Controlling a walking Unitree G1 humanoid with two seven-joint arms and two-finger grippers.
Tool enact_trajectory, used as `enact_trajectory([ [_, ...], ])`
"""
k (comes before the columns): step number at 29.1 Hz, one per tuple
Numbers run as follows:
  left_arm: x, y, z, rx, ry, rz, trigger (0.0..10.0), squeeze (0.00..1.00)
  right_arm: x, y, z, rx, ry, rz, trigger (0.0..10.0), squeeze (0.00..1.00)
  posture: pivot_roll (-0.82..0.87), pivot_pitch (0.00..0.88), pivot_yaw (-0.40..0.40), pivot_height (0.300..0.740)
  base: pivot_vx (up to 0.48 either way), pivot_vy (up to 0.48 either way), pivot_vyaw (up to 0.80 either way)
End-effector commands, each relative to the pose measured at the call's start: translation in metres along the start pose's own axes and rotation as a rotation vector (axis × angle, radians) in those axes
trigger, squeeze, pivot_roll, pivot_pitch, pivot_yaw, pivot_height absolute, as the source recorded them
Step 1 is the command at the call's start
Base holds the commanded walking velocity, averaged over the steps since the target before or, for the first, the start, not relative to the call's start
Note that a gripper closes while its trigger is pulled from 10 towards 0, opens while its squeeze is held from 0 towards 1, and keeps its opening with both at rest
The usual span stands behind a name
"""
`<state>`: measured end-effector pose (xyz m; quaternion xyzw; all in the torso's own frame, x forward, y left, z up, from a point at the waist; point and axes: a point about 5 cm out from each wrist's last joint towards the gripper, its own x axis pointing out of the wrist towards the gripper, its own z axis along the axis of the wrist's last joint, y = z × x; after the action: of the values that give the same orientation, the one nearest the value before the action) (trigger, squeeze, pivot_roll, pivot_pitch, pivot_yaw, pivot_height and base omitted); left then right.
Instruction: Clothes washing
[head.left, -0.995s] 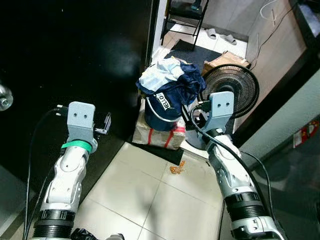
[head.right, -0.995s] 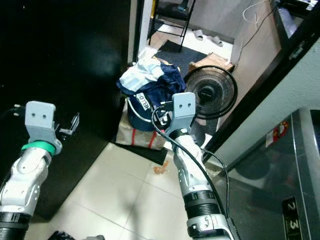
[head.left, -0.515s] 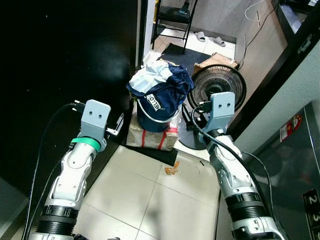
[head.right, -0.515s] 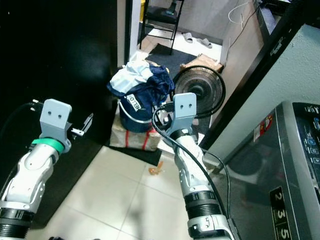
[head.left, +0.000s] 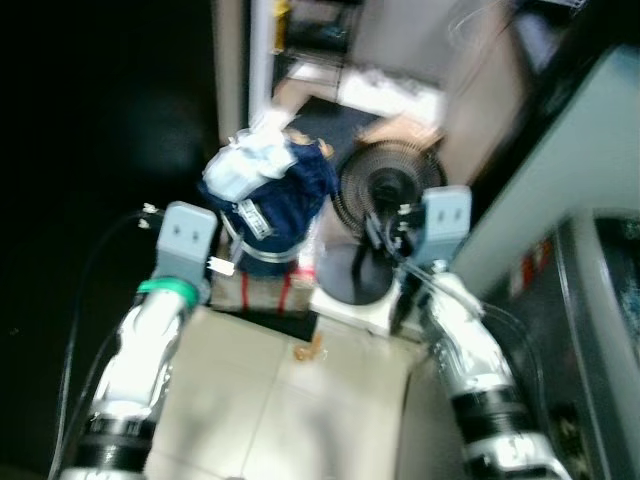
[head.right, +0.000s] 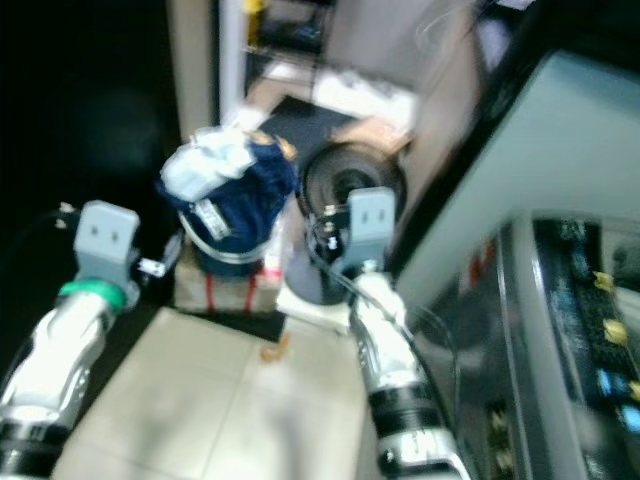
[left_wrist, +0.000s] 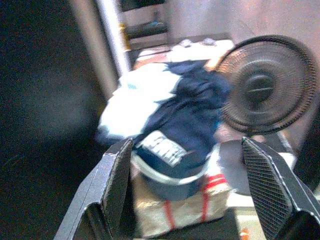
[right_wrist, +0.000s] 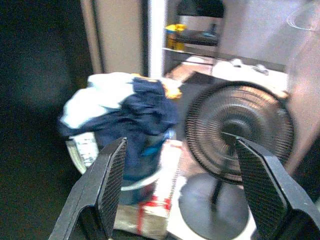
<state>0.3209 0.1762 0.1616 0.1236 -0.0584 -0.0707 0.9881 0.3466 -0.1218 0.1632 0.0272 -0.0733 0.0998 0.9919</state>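
Approaching laundry bucket (head.left: 268, 205), blurry, likely still walking. Both grippers, left (left_wrist: 190, 190) and right (right_wrist: 182, 187), spread wide, empty. Next: close in, grab clothes.

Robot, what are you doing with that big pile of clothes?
The robot is facing a blue bucket heaped with dark blue and white clothes. The bucket sits on a box with red stripes, next to a black floor fan. Both arms are raised toward it: the left hand and the right hand are open and holding nothing. Nothing has been picked up yet, and the head views are blurred.
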Motion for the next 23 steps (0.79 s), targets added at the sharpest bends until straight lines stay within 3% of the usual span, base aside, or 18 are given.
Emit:
enact_trajectory([
  [1, -0.0014, -0.0062, -0.0029, -0.01, 0.007, -0.02, 10.0, 0.0, -0.0025, -0.0075, -0.004, -0.012, 0.018, -0.023, 10.0, 0.0, 0.05, 0.018, -0.059, 0.74, 0.382, -0.289, 0.0],
  [4, -0.0021, -0.0068, -0.0034, -0.024, 0.007, -0.015, 10.0, 0.0, -0.0025, -0.0068, -0.0039, -0.016, 0.015, -0.02, 10.0, 0.0, 0.05, 0.019, -0.06, 0.74, 0.292, -0.091, 0.0],
  [18, -0.0038, 0.0008, -0.0062, -0.038, 0.025, 0.045, 10.0, 0.0, -0.0014, -0.0032, -0.0032, -0.014, 0.01, -0.005, 10.0, 0.0, 0.05, 0.022, -0.065, 0.74, 0.0, 0.0, 0.0],
  [23, -0.004, 0.0029, -0.0057, -0.039, 0.015, 0.07, 10.0, 0.0, -0.0008, 0.0001, -0.0016, -0.01, 0.001, 0.01, 10.0, 0.0, 0.05, 0.023, -0.066, 0.74, 0.362, 0.0, 0.0],
])
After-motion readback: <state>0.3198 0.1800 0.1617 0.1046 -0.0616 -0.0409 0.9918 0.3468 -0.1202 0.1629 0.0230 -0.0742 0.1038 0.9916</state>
